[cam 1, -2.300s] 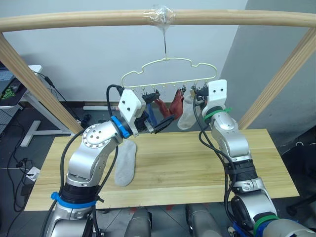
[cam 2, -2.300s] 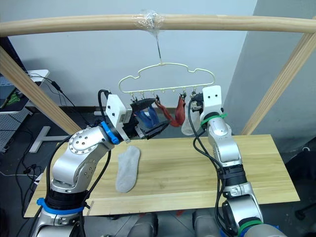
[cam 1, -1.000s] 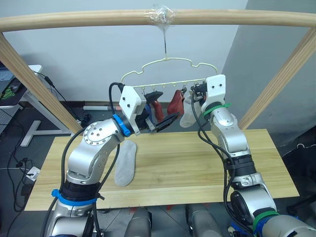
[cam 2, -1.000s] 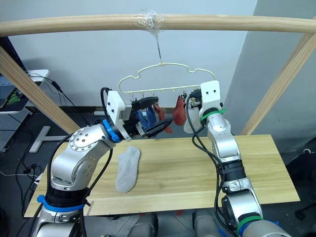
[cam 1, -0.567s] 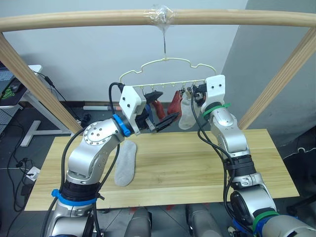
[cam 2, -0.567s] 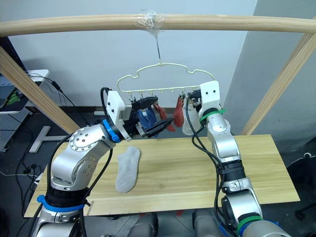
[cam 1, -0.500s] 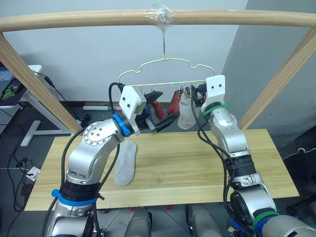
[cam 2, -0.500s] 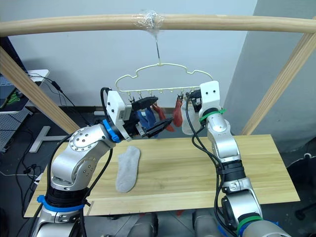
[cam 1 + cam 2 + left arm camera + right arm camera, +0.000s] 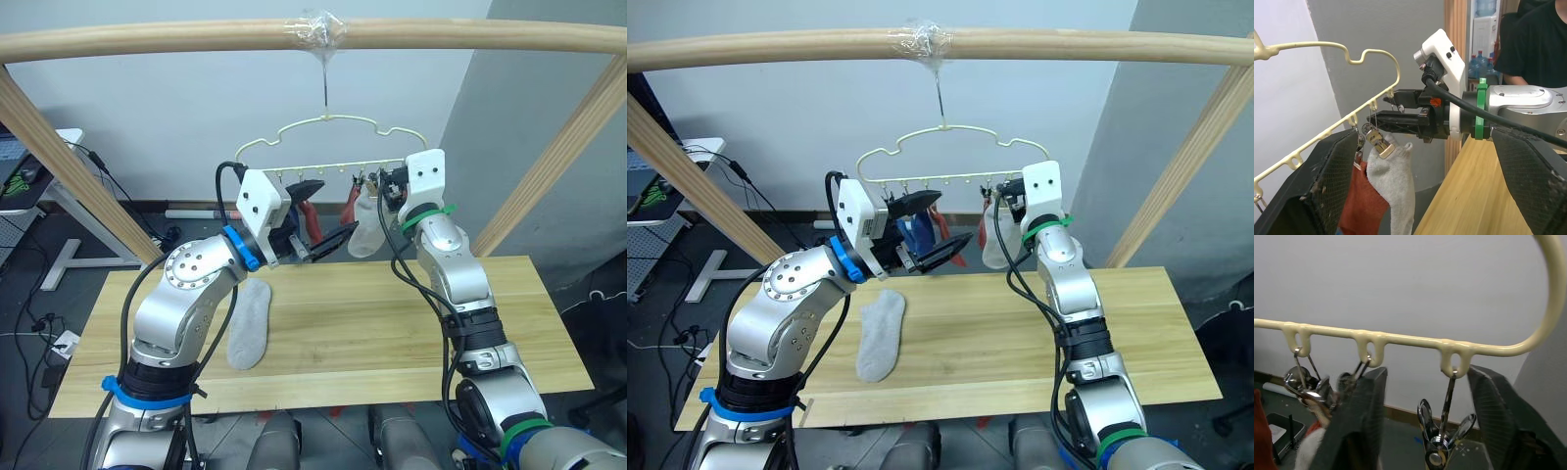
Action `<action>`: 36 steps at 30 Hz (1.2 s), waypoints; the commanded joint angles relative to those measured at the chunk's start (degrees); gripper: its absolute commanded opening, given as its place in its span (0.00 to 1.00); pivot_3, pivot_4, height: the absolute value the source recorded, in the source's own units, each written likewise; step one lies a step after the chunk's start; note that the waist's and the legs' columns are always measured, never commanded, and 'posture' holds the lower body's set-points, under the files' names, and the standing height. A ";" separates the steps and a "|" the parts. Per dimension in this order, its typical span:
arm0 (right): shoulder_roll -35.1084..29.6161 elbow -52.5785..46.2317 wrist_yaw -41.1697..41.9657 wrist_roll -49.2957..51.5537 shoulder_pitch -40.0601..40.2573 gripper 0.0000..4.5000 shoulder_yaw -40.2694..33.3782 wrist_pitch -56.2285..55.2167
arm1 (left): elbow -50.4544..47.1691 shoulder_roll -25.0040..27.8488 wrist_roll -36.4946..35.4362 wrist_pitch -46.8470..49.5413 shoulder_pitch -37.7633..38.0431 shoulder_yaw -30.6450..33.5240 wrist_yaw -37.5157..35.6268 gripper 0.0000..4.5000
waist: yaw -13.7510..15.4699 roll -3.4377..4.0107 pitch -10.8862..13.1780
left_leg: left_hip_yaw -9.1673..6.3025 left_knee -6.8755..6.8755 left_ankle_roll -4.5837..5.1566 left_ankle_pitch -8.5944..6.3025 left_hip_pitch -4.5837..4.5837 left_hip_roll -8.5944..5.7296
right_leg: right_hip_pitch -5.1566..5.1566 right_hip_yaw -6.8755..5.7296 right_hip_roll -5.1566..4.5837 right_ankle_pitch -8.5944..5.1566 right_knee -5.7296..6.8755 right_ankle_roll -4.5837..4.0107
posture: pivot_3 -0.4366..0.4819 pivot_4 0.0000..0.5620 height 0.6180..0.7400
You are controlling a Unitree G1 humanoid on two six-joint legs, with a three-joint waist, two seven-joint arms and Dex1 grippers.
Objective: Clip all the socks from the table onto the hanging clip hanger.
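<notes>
Socks: one grey sock (image 9: 250, 323) lies on the light-wood table (image 9: 392, 323).

clip hanger (image 9: 328, 147) swung leftward, right pincer opened partway

Shiny metal clips (image 9: 1442, 443), glossy hanger (image 9: 1400, 339), soft knit socks (image 9: 1396, 188).

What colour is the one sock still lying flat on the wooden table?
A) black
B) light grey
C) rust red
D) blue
B: the sock lying on the table, near the left arm, is light grey; the rust red sock hangs from the clip hanger instead.
</notes>
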 commanded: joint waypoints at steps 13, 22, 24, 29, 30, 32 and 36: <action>0.28 -0.99 0.10 -0.54 -0.52 0.29 0.34 -0.63 | -1.54 0.02 -0.10 -0.93 -0.64 0.48 0.19 1.00 | 0.00 0.00 0.02 | 0.00 0.00 0.00 0.00 0.00 0.00 | 0.00 0.00 0.00 0.00 0.00 0.00 | 0.58 0.37 1.00; 0.22 -1.01 -0.95 -1.59 0.09 0.29 0.28 1.41 | -2.06 0.13 -0.19 -0.58 -0.28 0.58 0.40 1.00 | 0.01 0.00 0.02 | 0.00 0.00 0.00 0.00 0.00 0.00 | 0.00 0.00 0.00 0.00 0.00 0.00 | 0.58 0.35 1.00; 0.42 -0.75 -1.16 -1.72 -0.03 0.29 0.05 1.52 | -2.23 0.09 -0.18 -0.58 -0.26 0.48 0.44 1.00 | 0.01 0.00 0.02 | 0.00 0.00 0.00 0.00 0.00 0.00 | 0.00 0.00 0.00 0.00 0.00 0.00 | 0.58 0.35 1.00; 0.47 -0.11 -1.06 -1.71 -0.85 0.29 -0.26 1.11 | -1.99 -0.11 -0.07 -0.72 -0.64 0.41 0.65 1.00 | 0.02 0.00 0.02 | 0.00 0.00 0.00 0.00 0.00 0.00 | 0.00 0.00 0.00 0.00 0.00 0.00 | 0.58 0.36 1.00; 0.49 -0.02 -1.03 -1.68 -0.94 0.29 -0.33 1.04 | -1.95 -0.12 -0.04 -0.75 -0.65 0.40 0.68 1.00 | 0.02 0.00 0.02 | 0.00 0.00 0.00 0.00 0.00 0.00 | 0.00 0.00 0.00 0.00 0.00 0.00 | 0.58 0.36 1.00; 0.51 0.12 -0.88 -1.72 -1.04 0.29 -0.38 0.89 | -2.02 -0.15 -0.08 -0.74 -0.58 0.43 0.73 1.00 | 0.02 0.00 0.02 | -0.01 0.00 0.00 0.00 0.00 0.00 | 0.00 0.00 0.00 0.00 0.00 0.00 | 0.58 0.36 1.00; 0.26 0.23 -0.31 -1.76 -1.06 0.17 -0.41 0.31 | -2.72 -0.28 -0.30 -0.56 -0.35 0.25 0.84 1.00 | 0.03 0.00 0.02 | 0.00 0.00 0.00 0.00 0.00 0.00 | 0.00 0.00 0.00 0.00 0.00 0.00 | 0.58 0.35 1.00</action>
